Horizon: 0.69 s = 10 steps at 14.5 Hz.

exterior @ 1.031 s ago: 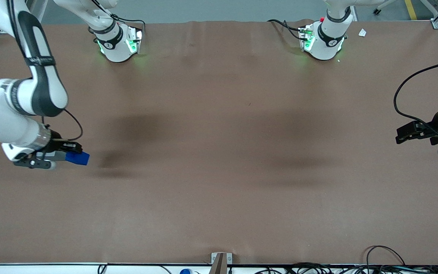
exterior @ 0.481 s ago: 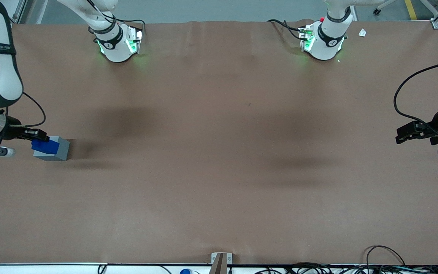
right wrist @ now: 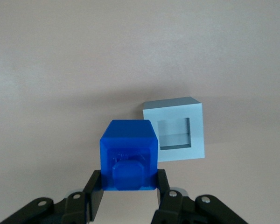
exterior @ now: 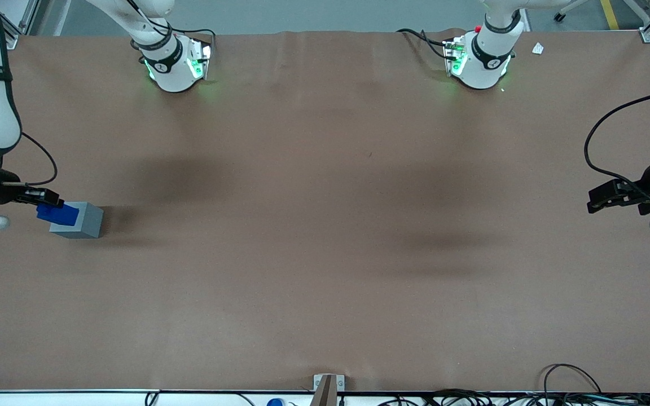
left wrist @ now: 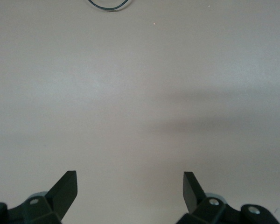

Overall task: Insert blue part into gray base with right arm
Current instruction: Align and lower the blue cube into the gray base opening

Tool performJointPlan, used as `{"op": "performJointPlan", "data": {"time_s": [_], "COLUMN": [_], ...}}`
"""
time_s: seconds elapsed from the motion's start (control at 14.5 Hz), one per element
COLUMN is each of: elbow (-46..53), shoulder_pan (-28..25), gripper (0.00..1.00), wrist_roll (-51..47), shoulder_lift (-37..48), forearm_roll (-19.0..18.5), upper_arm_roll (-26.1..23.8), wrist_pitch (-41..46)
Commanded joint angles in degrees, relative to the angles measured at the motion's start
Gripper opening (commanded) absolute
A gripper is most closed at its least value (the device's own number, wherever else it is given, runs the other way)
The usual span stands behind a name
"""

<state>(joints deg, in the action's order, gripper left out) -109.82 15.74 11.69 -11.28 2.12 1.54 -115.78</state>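
Between your jaws (right wrist: 128,186) sits the blue part (right wrist: 129,155), clamped above the brown bench (exterior: 325,225); the gray base (right wrist: 173,135) rests just beside them, recess up.

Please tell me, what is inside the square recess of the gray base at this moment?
Nothing: the recess of the gray base looks empty. The blue part is clamped in the gripper beside and above the base, not in it. Part of the recess floor is hidden by its own wall.
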Motion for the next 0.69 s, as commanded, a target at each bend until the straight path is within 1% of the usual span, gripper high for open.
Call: {"op": "performJointPlan", "data": {"time_s": [0.0, 0.41, 0.62], "elbow": [0.05, -0.13, -0.48], "shoulder_pan": [1.83, 2.18, 4.29], "gripper": [0.06, 0.05, 0.05], "wrist_roll": [0.52, 1.23, 4.81], "shoulder_lift": [-0.59, -2.69, -4.01], "forearm_roll": [-0.10, -0.19, -1.24], "upper_arm_roll": [-0.84, -0.75, -0.84], "wrist_pitch": [0.20, -1.37, -3.13]}}
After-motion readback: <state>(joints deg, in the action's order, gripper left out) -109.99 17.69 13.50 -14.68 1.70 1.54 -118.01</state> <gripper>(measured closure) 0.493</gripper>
